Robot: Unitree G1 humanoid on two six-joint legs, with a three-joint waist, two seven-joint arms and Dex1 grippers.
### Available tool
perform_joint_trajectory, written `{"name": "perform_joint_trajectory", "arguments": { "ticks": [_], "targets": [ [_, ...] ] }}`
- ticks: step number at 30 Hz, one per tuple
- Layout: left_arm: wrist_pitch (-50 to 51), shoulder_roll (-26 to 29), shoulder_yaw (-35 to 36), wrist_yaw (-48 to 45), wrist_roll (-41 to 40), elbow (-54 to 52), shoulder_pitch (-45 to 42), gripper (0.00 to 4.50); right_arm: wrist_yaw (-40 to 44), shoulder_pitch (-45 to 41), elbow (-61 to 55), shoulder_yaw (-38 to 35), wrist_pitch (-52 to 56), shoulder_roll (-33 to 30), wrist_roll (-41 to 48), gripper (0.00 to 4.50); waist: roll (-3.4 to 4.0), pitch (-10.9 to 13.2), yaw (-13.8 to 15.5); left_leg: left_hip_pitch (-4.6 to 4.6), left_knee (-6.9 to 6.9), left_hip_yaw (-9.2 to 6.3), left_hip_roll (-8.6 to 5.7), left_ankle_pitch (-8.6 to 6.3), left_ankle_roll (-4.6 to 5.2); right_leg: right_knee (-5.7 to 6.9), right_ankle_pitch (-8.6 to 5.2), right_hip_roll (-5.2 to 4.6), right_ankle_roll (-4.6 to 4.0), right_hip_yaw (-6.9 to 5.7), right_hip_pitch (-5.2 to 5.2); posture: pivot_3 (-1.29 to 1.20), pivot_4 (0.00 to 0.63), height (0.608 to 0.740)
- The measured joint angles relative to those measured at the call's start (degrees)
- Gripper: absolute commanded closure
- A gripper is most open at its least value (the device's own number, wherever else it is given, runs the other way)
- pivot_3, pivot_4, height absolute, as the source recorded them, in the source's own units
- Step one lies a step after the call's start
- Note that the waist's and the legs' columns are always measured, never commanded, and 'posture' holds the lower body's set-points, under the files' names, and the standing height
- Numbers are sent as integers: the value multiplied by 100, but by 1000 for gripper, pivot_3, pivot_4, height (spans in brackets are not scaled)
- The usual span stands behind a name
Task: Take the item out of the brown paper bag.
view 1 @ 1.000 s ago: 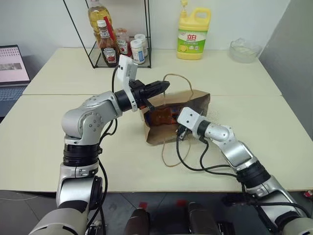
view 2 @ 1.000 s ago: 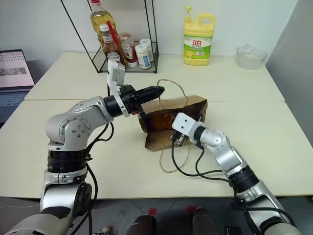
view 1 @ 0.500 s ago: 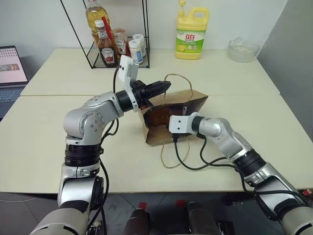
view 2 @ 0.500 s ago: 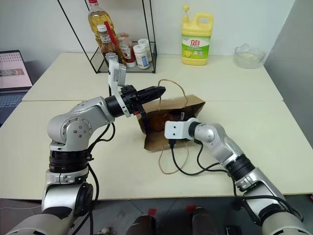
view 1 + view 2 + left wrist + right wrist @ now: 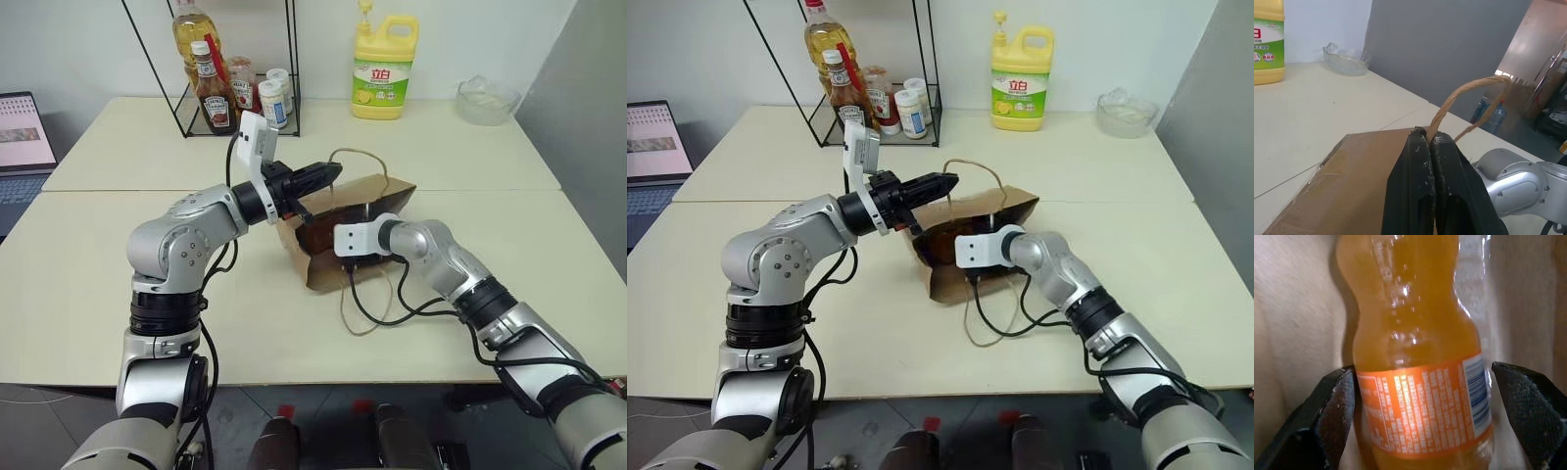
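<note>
Now your right gripper [image 5: 1420, 396] has pushed into the bag [image 5: 387, 196] and spread wide around the bottle [image 5: 1415, 357], which lies inside. Your left gripper [image 5: 1431, 142], at ten o'clock from it, stays pinched on the handle [image 5: 1459, 98]. Squeezing looks like the next step.

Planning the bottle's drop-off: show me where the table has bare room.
Bare: the cream table's right side, between the brown paper bag and the clear glass bowl, and left front. Crowded: the black wire rack and the yellow detergent jug at the back.
</note>
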Motion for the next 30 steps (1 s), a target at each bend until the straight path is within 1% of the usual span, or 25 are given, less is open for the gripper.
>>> {"name": "perform_joint_trajectory", "arguments": {
  "ticks": [2, 4, 5, 11, 18, 24, 30],
  "targets": [
    [0, -1, 0, 6, 0, 0, 0, 4500, -9, 0, 52, 4, -97, -18, -22, 597, 0, 0, 0, 0, 0, 0, 0, 0, 0, 0, 0, 0, 0, 0, 0, 0, 150, 740],
    [0, -2, 0, 10, 0, 0, 9, 4500, -44, 1, 85, 23, -189, -73, -87, 1219, 0, 0, 0, 0, 0, 0, 0, 0, 0, 0, 0, 0, 0, 0, 0, 0, 150, 740],
    [0, -2, 0, 13, 0, 0, 13, 4500, -64, 3, 87, 23, -225, -96, -126, 1273, 0, 0, 0, 0, 0, 0, 0, 0, 0, 0, 0, 0, 0, 0, 0, 0, 150, 740],
    [-5, -3, -1, 21, 3, 2, 27, 4500, -259, 170, -59, -11, -549, -288, -182, 1274, 0, 0, 3, -3, -1, 0, 0, 0, 0, -2, 0, 0, 0, 0, -1, 0, 150, 740],
    [-103, 3, -6, 7, 30, 14, 52, 4500, -386, 717, -673, -224, -1449, -748, -58, 1274, 0, 1, -3, -7, -6, 3, 0, 0, 0, -6, 0, -1, 0, 1, -6, 0, 150, 740],
    [-150, -7, -46, 33, 112, 63, 50, 4500, -344, 1363, -1388, -675, -2189, -1107, 592, 1274, -1, 1, 8, -11, -4, 3, -1, -1, 0, -8, 0, -1, 0, 1, -5, 0, 150, 740],
    [-178, -16, -64, 77, 154, 117, 76, 4500, -119, 2160, -2239, -1478, -2731, -1835, 1575, 1274, -2, 2, 27, -11, -4, 4, -1, -1, 1, -8, 0, -1, 0, 3, -3, 0, 150, 740]
  ]
}}
